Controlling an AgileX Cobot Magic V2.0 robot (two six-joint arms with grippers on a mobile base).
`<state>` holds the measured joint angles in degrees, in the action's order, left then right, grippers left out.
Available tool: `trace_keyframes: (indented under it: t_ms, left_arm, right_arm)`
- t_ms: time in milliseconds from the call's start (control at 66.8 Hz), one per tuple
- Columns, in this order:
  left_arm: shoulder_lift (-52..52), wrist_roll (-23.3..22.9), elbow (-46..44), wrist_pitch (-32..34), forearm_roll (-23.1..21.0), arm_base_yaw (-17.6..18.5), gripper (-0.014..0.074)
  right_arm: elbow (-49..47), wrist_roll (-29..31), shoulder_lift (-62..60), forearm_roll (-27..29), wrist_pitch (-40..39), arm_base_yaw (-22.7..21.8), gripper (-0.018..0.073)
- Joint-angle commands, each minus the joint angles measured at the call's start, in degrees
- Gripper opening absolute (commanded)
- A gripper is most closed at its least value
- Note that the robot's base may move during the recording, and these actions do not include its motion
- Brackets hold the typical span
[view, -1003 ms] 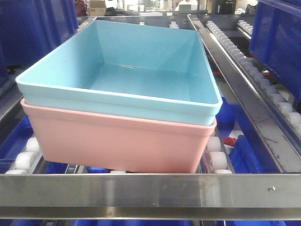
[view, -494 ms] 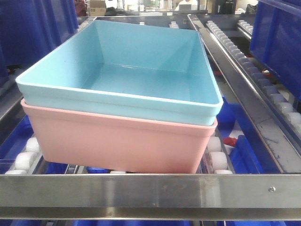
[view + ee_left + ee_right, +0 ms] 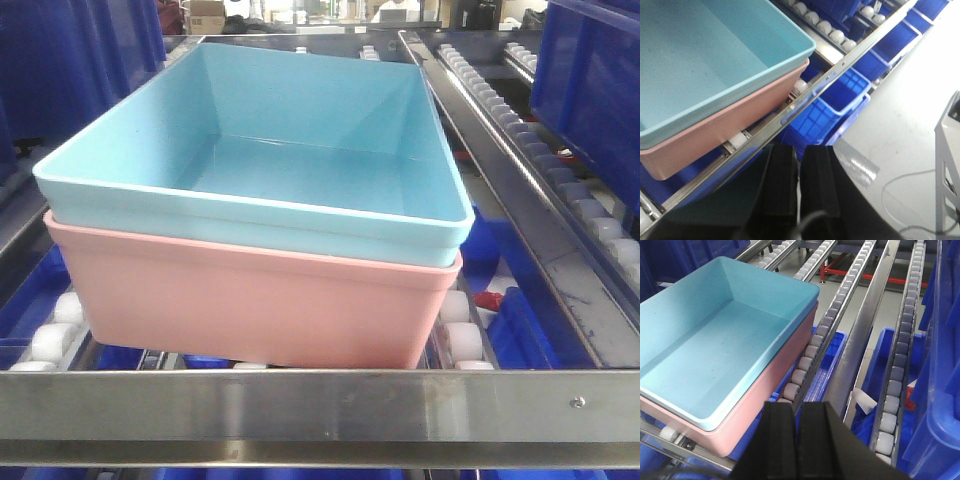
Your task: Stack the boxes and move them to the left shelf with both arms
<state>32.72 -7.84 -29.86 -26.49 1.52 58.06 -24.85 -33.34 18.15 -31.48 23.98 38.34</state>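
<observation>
nearest in the front view is the steel front bar (image 3: 300, 412) of the left shelf (image 3: 520, 150), running straight across at 6 o'clock. just behind it sits the pink box (image 3: 250, 300), resting on the white rollers (image 3: 455, 335), with the turquoise box (image 3: 300, 140) nested inside it so only its rim and upper wall stand above the pink rim. both are open-topped and upright, and the turquoise one holds nothing. dark blue crates (image 3: 590, 90) stand on the lane at 2 o'clock and more blue bins show below the rails.

from the left wrist view, the left gripper (image 3: 797, 187) is at 6 o'clock, outside the front bar and apart from the stack at 10 o'clock; its jaws are pressed nearly together with only a thin slit, gripping nothing. a grey floor (image 3: 905, 120) lies at 3 o'clock.

from the right wrist view, the right gripper (image 3: 796, 440) is at 6 o'clock, jaws likewise narrow and holding nothing, just beside the stack's near right corner without touching it. roller lanes (image 3: 900, 355) run away toward 12 o'clock.
</observation>
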Motion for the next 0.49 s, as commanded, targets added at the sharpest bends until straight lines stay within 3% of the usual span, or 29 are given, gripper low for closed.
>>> trace_keyframes:
  t_ms: [0,210,479]
  left_arm:
    - [-1.9,1.5,1.5,9.2,-1.5,-3.1,0.0011]
    - [-14.4,1.5,15.5,20.0,-0.8,-16.5,0.0011]
    - [-31.9,1.5,27.7,24.3,-0.8,-35.8,0.0011]
  right_arm:
    - [-1.5,0.5,0.3,-2.1,-4.5,0.1,0.0050]
    - [-1.5,0.5,0.3,-2.1,-4.5,0.1,0.0050]
    - [-1.5,0.5,0.3,-2.1,-4.5,0.1,0.0050]
